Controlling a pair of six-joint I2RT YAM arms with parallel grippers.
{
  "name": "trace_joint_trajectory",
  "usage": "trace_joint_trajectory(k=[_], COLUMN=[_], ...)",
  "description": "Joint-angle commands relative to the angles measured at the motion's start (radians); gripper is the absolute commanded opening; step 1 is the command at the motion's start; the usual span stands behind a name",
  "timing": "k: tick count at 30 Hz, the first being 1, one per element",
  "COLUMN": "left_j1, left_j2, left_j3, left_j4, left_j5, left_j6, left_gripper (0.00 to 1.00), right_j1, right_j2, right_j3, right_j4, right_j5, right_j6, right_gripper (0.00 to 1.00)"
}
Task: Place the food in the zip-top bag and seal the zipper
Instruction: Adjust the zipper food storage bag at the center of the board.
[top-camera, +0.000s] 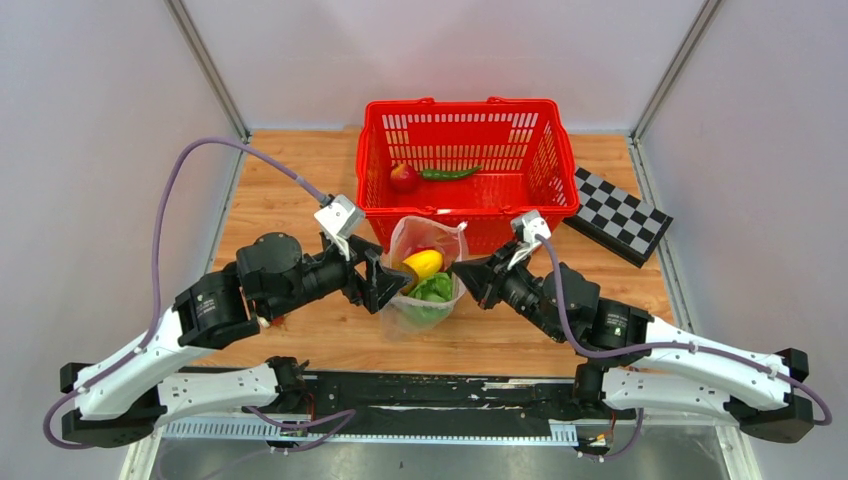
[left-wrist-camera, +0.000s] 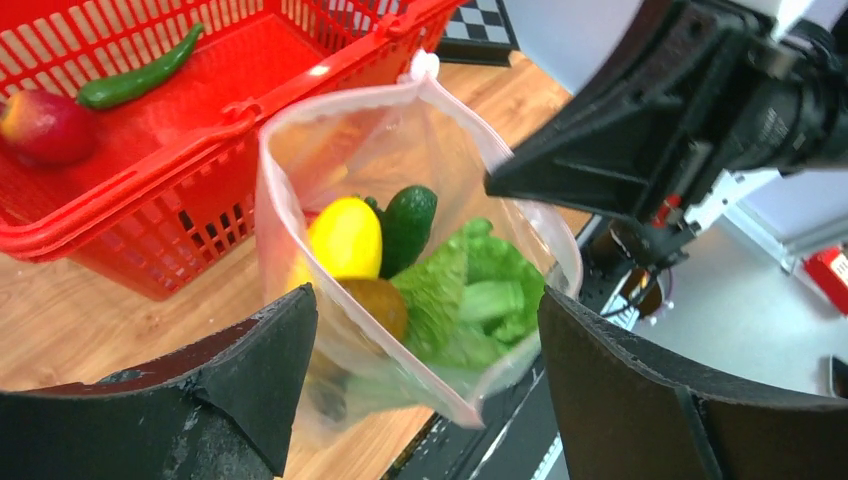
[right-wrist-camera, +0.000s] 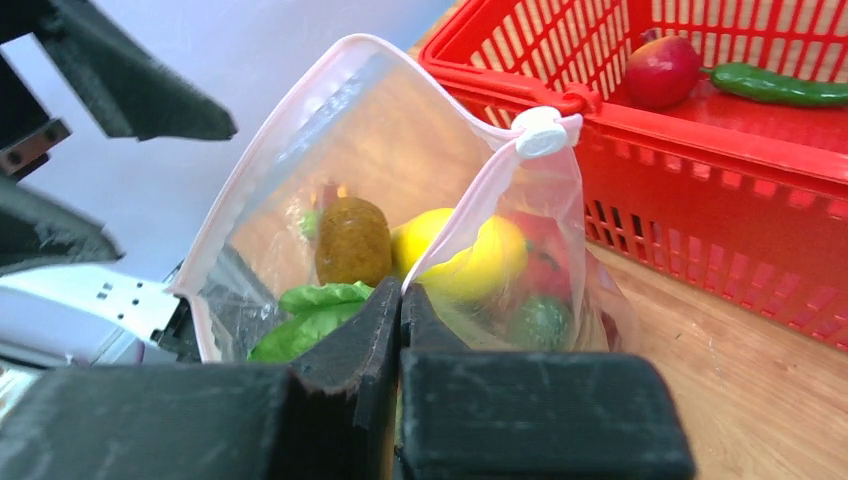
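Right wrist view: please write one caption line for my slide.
Right gripper shut on the bag rim; lemon and lettuce inside; apple and chili lie in the basket.

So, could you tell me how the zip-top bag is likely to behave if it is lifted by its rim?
Probably floppy: the thin clear wall of the zip-top bag bulges around the lemon and lettuce. Lifted only where the right tool pinches its rim, it would likely hang lopsided, so the contents might shift.
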Motion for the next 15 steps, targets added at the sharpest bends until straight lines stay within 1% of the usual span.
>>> trace_joint_trajectory(k=[1, 5, 10, 15], left_j1=[0.000, 0.000, 0.000, 0.000], left_j2=[0.015, 0.013, -0.032, -0.057], left_j3=[0.059, 0.072, 0.013, -0.073], left_j4=[-0.083, -0.139, -0.113, -0.025], left_j5=[0.108, 0.126, 0.131, 0.103], left_j6=[0.144, 0.196, 0.248, 0.302], left_gripper=[0.90, 0.94, 0.95, 0.95], right_j1=[-0.002, -0.001, -0.004, -0.007], right_j2=[0.007, 0.041, 0.053, 0.053], right_j3=[0.056, 0.067, 0.056, 0.056], right_j4=[0.078, 0.062, 0.085, 0.083], right_j5=[0.124, 0.170, 0.156, 0.144], right_j6=[0.065, 0.076, 0.066, 0.054], right_gripper=[0.00, 0.00, 0.00, 0.00])
